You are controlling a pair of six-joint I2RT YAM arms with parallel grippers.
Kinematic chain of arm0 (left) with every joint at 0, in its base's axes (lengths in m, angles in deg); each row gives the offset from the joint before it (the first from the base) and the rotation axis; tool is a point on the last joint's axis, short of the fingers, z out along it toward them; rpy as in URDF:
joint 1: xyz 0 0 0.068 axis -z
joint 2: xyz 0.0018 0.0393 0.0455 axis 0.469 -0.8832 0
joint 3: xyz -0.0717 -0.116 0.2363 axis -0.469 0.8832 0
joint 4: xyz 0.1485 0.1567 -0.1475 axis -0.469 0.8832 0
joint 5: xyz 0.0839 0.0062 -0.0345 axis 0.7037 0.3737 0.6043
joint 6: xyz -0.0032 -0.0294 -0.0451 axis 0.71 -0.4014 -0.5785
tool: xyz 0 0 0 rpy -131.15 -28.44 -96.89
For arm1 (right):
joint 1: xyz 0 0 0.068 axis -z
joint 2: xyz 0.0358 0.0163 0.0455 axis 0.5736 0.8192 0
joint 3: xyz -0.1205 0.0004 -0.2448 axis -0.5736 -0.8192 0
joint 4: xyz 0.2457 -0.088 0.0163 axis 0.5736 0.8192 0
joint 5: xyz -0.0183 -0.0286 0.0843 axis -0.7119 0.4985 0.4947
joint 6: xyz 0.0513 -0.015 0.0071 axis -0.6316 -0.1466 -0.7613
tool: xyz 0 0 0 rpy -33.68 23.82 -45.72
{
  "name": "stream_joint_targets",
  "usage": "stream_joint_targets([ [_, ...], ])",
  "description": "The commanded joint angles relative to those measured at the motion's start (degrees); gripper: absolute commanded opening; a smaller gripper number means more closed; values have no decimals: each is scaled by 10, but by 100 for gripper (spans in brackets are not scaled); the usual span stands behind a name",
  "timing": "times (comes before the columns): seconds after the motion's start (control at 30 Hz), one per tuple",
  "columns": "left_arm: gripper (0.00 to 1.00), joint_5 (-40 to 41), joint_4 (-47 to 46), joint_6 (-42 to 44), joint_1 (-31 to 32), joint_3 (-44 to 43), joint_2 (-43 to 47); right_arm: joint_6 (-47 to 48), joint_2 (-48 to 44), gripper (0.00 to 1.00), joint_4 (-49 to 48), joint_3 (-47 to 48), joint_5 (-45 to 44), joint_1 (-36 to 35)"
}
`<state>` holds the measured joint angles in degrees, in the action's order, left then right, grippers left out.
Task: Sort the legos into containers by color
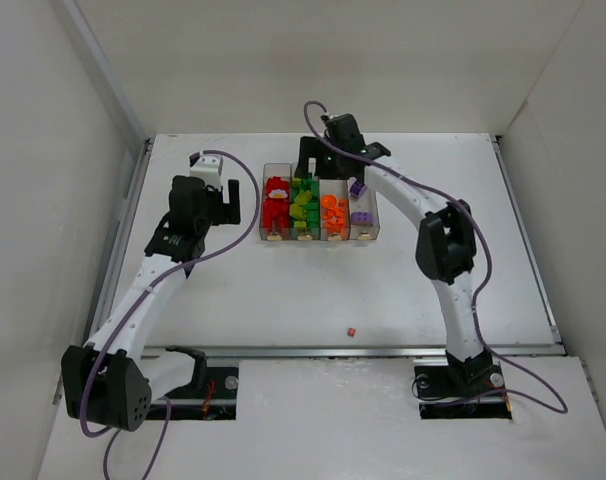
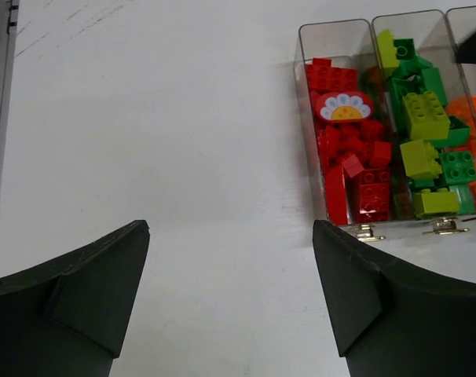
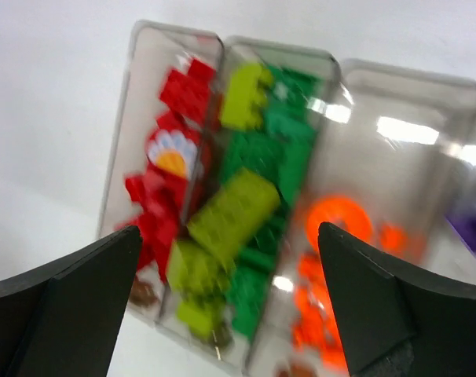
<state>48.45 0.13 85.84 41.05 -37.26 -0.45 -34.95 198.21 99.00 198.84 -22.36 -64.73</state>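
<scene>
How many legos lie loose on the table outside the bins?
1: a red lego on the table, on the near side of the bins; the arms may hide others.

Bright, even light; right wrist view blurred, glare on containers [image 3: 407,129].

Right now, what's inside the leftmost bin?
The bin holds piled red bricks, a flower-printed red piece on top. Anything beneath the pile is covered.
</scene>
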Motion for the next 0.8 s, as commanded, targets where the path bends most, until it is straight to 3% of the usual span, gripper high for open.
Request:
stream_joint_targets([
  [0.0,84,35,-31,-19,-3,22,26,42,-150,99,40,-51,-68,-15],
  [0.13,93,99,-75,-39,-3,80,55,70,-292,99,99,-242,-252,-93],
  [0.17,95,110,-91,-39,-9,93,63,70,-335,99,106,-324,-257,-135],
  [0.3,96,112,-97,-64,-9,127,68,28,-396,97,131,-489,-207,-228],
  [0.4,96,76,-97,-85,-14,140,75,-62,-420,80,136,-577,-170,-266],
  [0.47,96,58,-97,-85,-14,140,82,-136,-433,72,136,-603,-170,-277],
  [0.57,96,53,-102,-91,-14,140,88,-214,-451,71,148,-633,-194,-284],
  [0.77,96,40,-97,-97,-14,140,93,-247,-440,69,143,-667,-181,-291],
])
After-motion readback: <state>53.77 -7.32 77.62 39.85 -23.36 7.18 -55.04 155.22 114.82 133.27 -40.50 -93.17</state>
